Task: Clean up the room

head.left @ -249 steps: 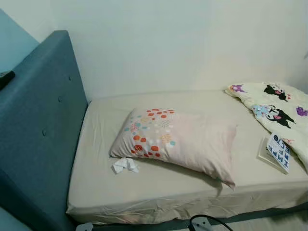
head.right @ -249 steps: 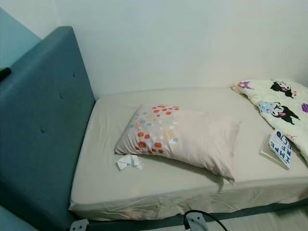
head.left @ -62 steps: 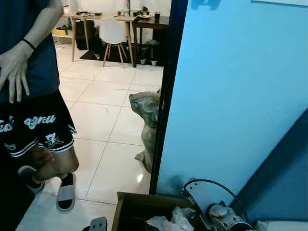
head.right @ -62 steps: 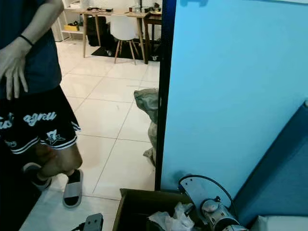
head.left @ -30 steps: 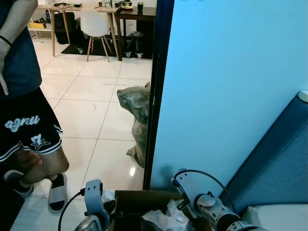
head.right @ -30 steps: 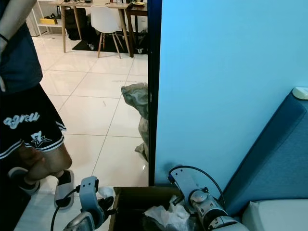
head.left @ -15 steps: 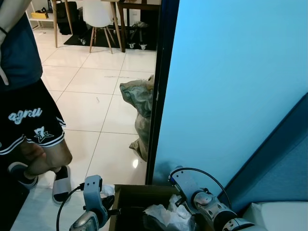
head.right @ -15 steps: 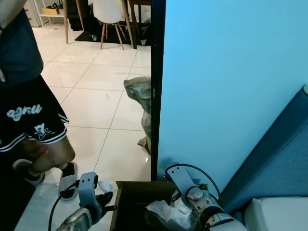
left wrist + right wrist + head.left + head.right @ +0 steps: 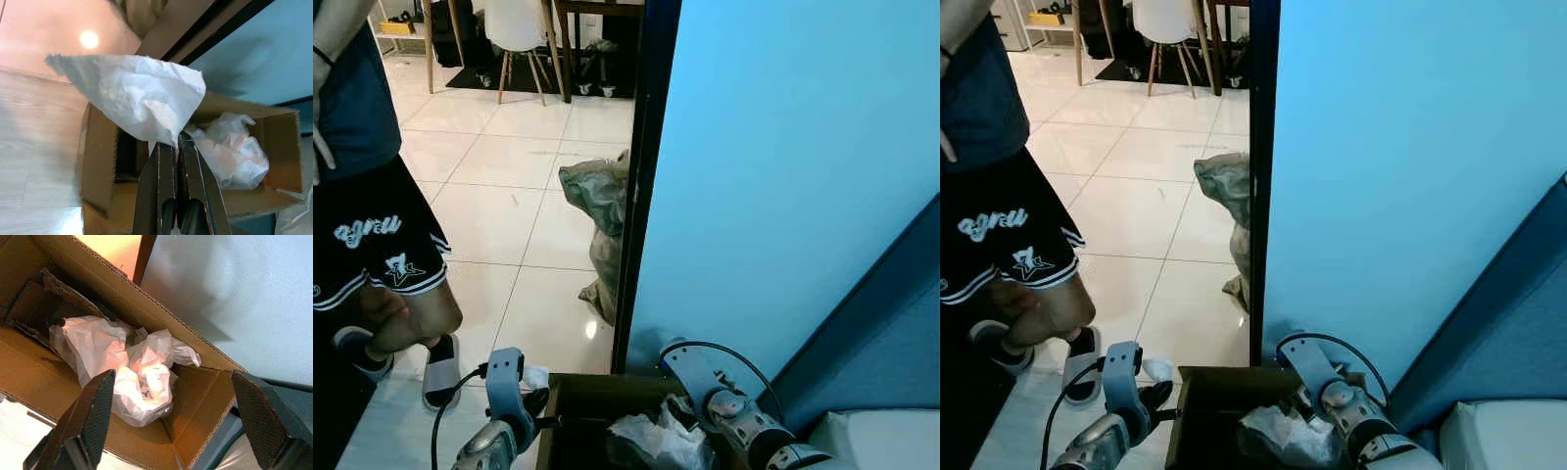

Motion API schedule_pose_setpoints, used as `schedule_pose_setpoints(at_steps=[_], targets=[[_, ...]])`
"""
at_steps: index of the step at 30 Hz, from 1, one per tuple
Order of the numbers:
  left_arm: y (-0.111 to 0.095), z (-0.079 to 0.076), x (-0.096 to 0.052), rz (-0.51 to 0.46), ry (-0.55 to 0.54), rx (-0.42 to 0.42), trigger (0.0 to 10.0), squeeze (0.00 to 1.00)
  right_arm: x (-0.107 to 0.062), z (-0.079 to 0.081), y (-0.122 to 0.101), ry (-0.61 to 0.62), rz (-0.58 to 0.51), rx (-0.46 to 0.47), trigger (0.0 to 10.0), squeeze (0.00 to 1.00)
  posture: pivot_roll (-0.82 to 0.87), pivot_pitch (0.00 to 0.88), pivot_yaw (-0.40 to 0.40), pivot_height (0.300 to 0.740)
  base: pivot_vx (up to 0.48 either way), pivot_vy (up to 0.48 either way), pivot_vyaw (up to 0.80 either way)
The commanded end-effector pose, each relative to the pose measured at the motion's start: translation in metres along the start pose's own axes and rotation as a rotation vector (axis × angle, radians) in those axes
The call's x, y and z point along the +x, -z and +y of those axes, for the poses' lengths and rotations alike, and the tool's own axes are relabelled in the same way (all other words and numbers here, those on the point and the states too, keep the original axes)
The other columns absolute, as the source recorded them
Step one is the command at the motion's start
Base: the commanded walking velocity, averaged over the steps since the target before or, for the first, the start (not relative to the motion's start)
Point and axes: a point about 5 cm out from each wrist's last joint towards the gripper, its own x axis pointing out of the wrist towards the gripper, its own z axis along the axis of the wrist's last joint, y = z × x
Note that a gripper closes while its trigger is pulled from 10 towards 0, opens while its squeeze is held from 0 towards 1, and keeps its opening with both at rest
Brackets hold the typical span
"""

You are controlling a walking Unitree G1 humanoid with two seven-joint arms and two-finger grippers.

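Observation:
My left gripper (image 9: 175,142) is shut on a crumpled white tissue (image 9: 142,93) and holds it just beside the left rim of an open brown cardboard box (image 9: 98,161) on the floor. In the eye view the tissue (image 9: 534,377) shows at that gripper (image 9: 540,406), close to the box (image 9: 597,387). My right gripper (image 9: 171,377) hangs open above the box interior (image 9: 29,367), over crumpled clear plastic (image 9: 132,377) lying inside.
A person (image 9: 362,196) in dark shorts and sandals stands on the tiled floor to the left. A grey stuffed bag (image 9: 602,196) leans by the dark door frame. A blue wall (image 9: 783,176), the teal headboard (image 9: 891,323) and the bed corner (image 9: 881,455) close off the right.
The view has shifted slightly. My left gripper with the tissue has edged a little closer to the box rim. The right gripper stays over the box.

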Motion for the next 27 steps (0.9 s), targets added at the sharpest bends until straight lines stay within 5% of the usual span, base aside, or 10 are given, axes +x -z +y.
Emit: schedule_pose_setpoints(at_steps=[1, 6, 11, 19, 27], targets=[[-0.008, -0.004, 0.004, -0.029, 0.042, -0.016, 10.0, 0.00, -0.001, -0.002, 0.008, 0.013, 0.020, 0.054, 10.0, 0.00, 0.00, 0.112, -0.044, 0.740, 0.000, 0.000, 0.00], [-0.015, -0.019, 0.009, -0.037, 0.182, -0.038, 10.0, 0.00, -0.003, -0.005, 0.020, 0.027, 0.054, 0.129, 10.0, 0.00, 0.00, 0.104, -0.042, 0.740, 0.000, 0.000, -0.61], [0.003, -0.031, 0.007, 0.144, 0.339, 0.118, 10.0, 0.00, -0.008, -0.010, 0.044, 0.060, 0.125, 0.155, 10.0, 0.00, -0.03, 0.084, -0.031, 0.740, 0.000, 0.000, -0.76], [0.012, -0.026, 0.004, 0.232, 0.334, 0.248, 10.0, 0.00, -0.010, -0.014, 0.049, 0.076, 0.134, 0.166, 10.0, 0.00, -0.04, 0.086, -0.032, 0.740, 0.000, 0.000, -0.47], [0.022, -0.010, -0.002, 0.337, 0.191, 0.418, 10.0, 0.00, -0.011, -0.014, 0.054, 0.084, 0.145, 0.166, 10.0, 0.00, -0.07, 0.102, -0.037, 0.740, 0.000, 0.000, 0.00]])
